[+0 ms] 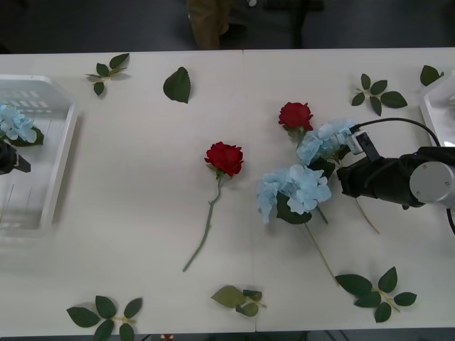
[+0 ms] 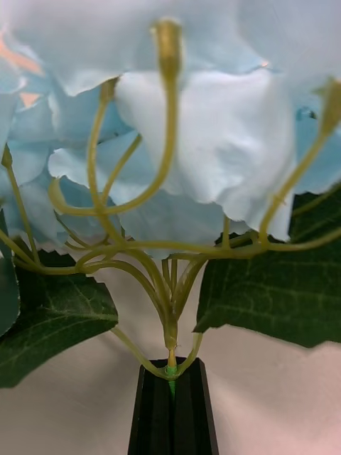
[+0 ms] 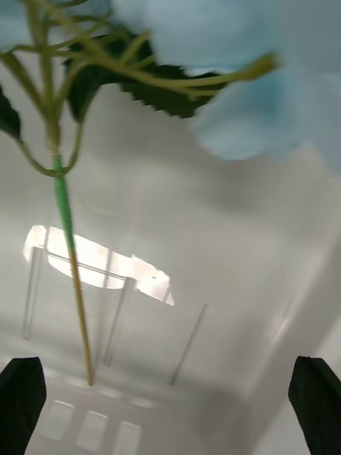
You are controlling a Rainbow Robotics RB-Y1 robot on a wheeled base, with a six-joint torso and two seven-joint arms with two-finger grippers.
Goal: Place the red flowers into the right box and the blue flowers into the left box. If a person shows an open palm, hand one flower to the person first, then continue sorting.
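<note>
Right gripper [image 2: 172, 398]: black fingers pinching a blue flower's stem [image 2: 170, 341]. Left gripper [image 3: 170, 398]: spread, seemingly above the left box [image 1: 60, 153], another blue flower [image 3: 270, 92] ahead.

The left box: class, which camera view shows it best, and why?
The front view: the left box appears with rim and slotted wall, holding a blue flower. The left wrist view looks down into it between open fingers. The right wrist view faces another flower's stem instead.
</note>
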